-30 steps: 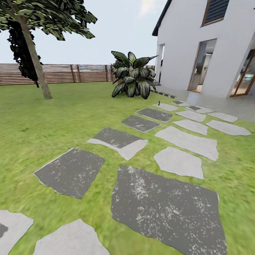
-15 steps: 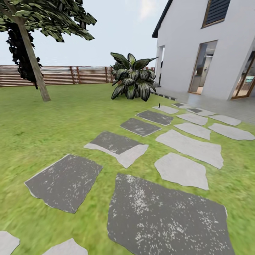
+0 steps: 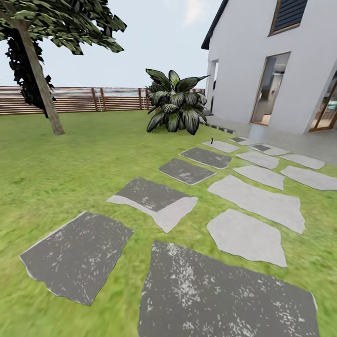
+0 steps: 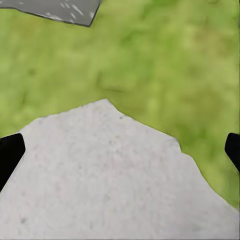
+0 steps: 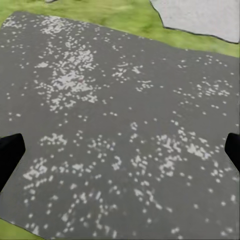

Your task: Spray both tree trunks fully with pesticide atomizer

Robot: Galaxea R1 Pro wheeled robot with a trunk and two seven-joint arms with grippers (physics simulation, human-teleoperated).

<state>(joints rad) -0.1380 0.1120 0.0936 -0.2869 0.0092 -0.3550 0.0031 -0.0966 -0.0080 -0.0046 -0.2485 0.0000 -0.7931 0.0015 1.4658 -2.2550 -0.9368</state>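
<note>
Lawn (image 3: 84, 159) is seen w/ a path of paving slabs (image 3: 154, 199) running from the camera toward the house (image 3: 262, 65); approx. 13 slabs are counted, dark grey and pale grey mixed. One tree (image 3: 40, 79) w/ a leaning grey-brown trunk (image 3: 44, 96) is seen far left of the house, just in front of the slat fence (image 3: 93, 99). One broad-leaved bush (image 3: 177, 102) is seen between tree and house, near the house corner. A tiny dark upright thing (image 3: 211, 139) is seen on the slabs just before the house; what it is can't be told.

Left gripper (image 4: 120, 150) is seen over a pale slab (image 4: 100, 180) edged by grass, fingertips (image 4: 10, 152) wide apart, nothing held. Right gripper (image 5: 120, 150) is seen over a dark speckled slab (image 5: 115, 125), fingers (image 5: 9, 150) likewise apart, empty.
</note>
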